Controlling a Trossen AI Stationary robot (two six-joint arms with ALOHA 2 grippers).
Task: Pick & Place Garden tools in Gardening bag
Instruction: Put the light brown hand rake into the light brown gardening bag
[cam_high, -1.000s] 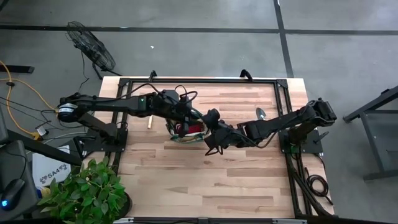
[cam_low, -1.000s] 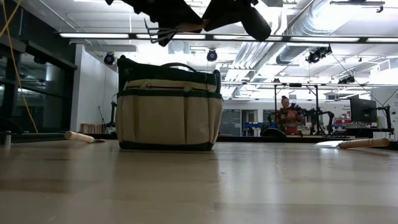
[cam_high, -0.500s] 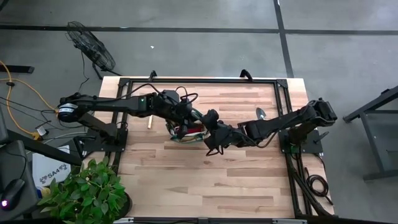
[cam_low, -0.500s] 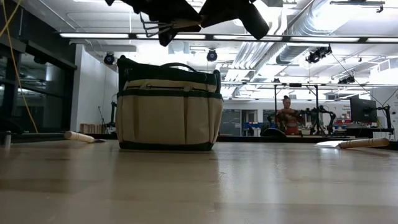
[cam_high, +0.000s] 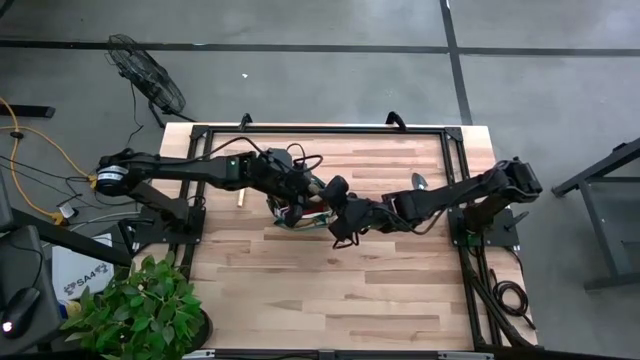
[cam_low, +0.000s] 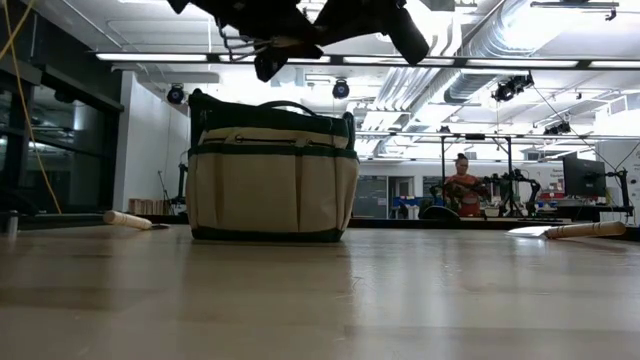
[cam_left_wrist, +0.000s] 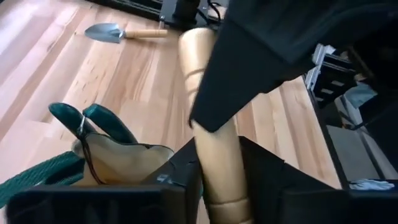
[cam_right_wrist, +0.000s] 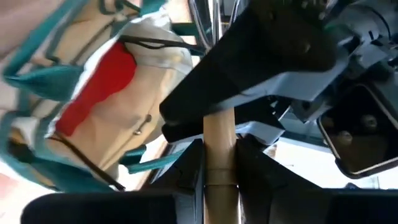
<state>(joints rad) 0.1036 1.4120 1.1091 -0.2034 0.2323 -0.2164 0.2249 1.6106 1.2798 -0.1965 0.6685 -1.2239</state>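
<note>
The beige gardening bag (cam_low: 270, 175) with teal trim stands upright on the table's middle (cam_high: 298, 214). The red glove (cam_right_wrist: 99, 87) lies inside it. The wire-tined rake (cam_low: 262, 42), with a pale wooden handle, is in the air above the bag. My left gripper (cam_high: 305, 190) and my right gripper (cam_high: 335, 203) meet over the bag, and both are shut on the rake's handle. The rake's tines (cam_low: 235, 38) are partly hidden behind the dark grippers in the low view. My left gripper pinches the rake's wooden handle (cam_left_wrist: 219, 163) between its two fingers, which lie across it. The rake is lifted clear above the bag, roughly level. My right gripper pinches the same handle (cam_right_wrist: 219, 152) between its two fingers, across it and beside the left gripper's hold. The handle runs on past its fingers to the metal shaft (cam_right_wrist: 214, 18).
One trowel (cam_high: 420, 182) lies on the table to the right of the bag; it also shows in the left wrist view (cam_left_wrist: 112, 32). Another pale wooden-handled tool (cam_high: 241, 195) lies left of the bag. A person (cam_low: 462, 185) stands in the room far behind.
The rake's tined end has shifted only a little over the bag, staying roughly level. Both grippers stay on its handle. My left gripper has gone slightly down.
</note>
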